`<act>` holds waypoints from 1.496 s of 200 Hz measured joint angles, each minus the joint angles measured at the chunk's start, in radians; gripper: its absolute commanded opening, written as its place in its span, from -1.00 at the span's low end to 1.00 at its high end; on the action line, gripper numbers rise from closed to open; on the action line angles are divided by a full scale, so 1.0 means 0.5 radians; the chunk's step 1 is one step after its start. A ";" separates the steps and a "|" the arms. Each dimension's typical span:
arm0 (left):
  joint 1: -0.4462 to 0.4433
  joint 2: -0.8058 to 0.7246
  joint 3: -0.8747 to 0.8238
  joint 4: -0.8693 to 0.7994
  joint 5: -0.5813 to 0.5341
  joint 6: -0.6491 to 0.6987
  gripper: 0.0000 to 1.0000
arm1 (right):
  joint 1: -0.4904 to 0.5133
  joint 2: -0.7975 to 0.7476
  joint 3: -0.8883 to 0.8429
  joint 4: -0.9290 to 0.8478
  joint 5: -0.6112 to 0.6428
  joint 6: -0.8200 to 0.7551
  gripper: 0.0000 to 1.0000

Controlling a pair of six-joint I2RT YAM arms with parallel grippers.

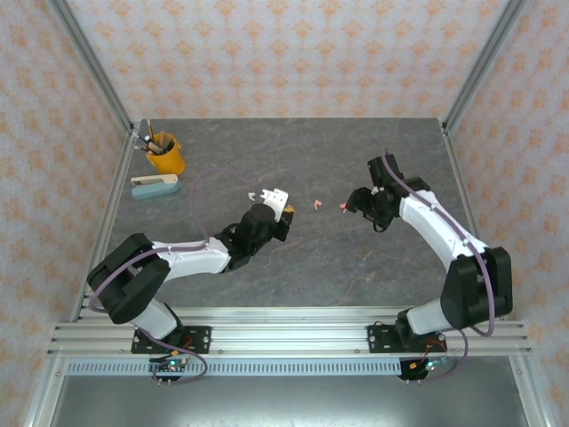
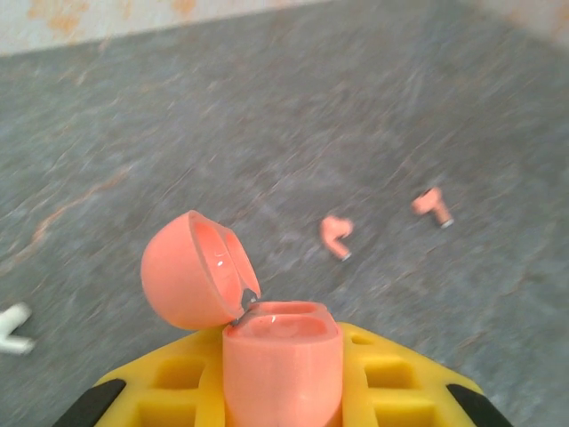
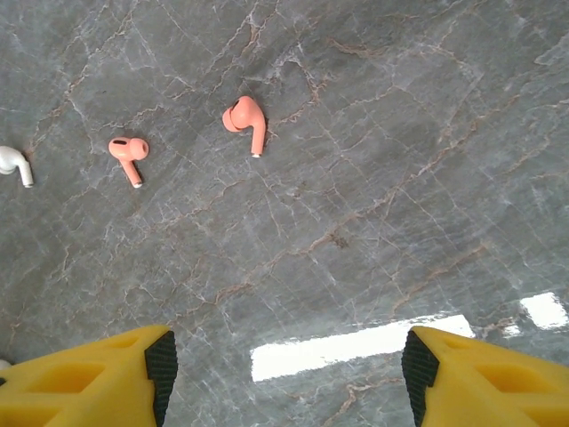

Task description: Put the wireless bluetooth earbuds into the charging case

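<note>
My left gripper [image 2: 284, 396] is shut on a salmon-orange charging case [image 2: 282, 351], held upright with its lid [image 2: 188, 271] swung open to the left. In the top view this gripper [image 1: 281, 214] sits at mid-table. Two salmon earbuds [image 2: 336, 237] [image 2: 432, 205] lie on the table beyond the case, and a white earbud [image 2: 12, 328] lies at the left edge. My right gripper [image 3: 289, 369] hangs open above bare table, with the same salmon earbuds [image 3: 130, 153] [image 3: 246, 121] ahead of it and a white earbud [image 3: 14, 164] at the far left. From above, the salmon earbuds [image 1: 315, 206] [image 1: 343, 206] lie between the two grippers, the right gripper [image 1: 363, 205] just beside one.
A yellow cup of pens [image 1: 165, 153] and a light blue stapler [image 1: 155, 186] stand at the back left. A white bracket shows on the left gripper, with a white earbud [image 1: 252, 193] beside it. Metal frame posts edge the grey marbled table [image 1: 356, 267].
</note>
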 measured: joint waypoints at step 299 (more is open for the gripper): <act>0.280 -0.054 -0.142 1.135 0.700 -0.101 -1.00 | -0.032 -0.136 0.457 0.462 -0.603 0.046 0.29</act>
